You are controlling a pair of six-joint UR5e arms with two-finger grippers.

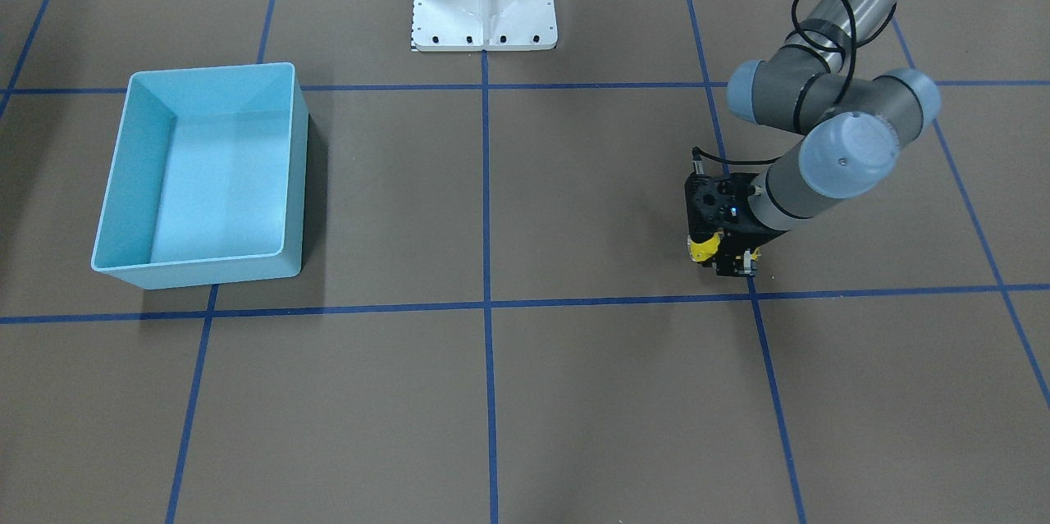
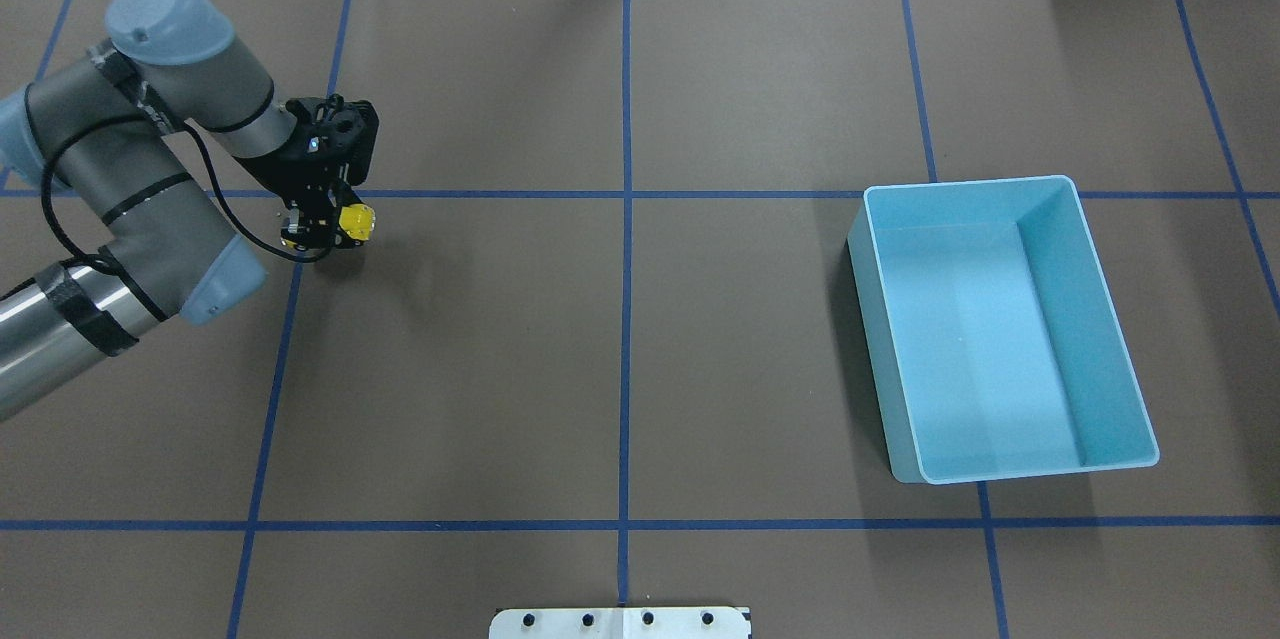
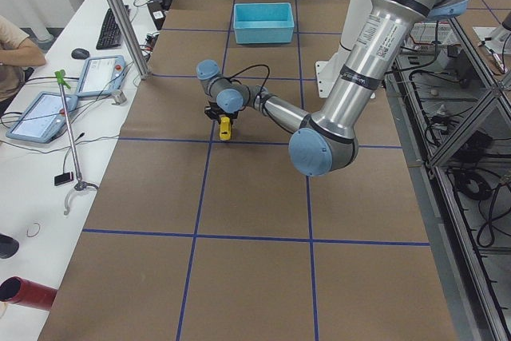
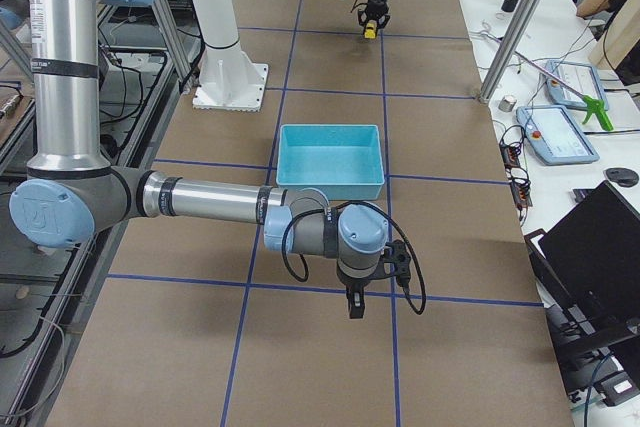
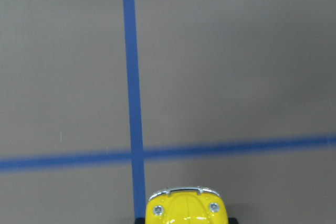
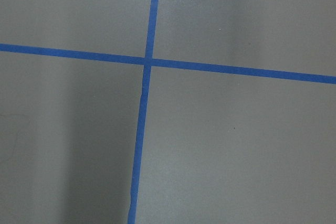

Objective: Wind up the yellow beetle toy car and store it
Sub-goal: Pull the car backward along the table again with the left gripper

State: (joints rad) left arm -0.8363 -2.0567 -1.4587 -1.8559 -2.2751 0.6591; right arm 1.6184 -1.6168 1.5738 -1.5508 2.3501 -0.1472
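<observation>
The yellow beetle toy car (image 1: 703, 248) is held in my left gripper (image 1: 712, 250), which is shut on it just above the table. In the overhead view the car (image 2: 357, 220) sticks out of the left gripper (image 2: 345, 225) at the table's left. The left wrist view shows its yellow hood with silvery bumper (image 5: 186, 211) at the bottom edge. The car also shows in the exterior left view (image 3: 225, 127). The light-blue bin (image 2: 970, 183) stands empty far to the right. My right gripper (image 4: 355, 305) shows only in the exterior right view, low over the table; it is empty, but I cannot tell whether it is open or shut.
The white robot base plate (image 1: 484, 7) is at the table's middle near edge. Blue tape lines (image 6: 144, 61) grid the brown table. The bin (image 1: 143, 155) is the only container. Operators' desks with tablets (image 3: 48, 109) lie beyond the far edge.
</observation>
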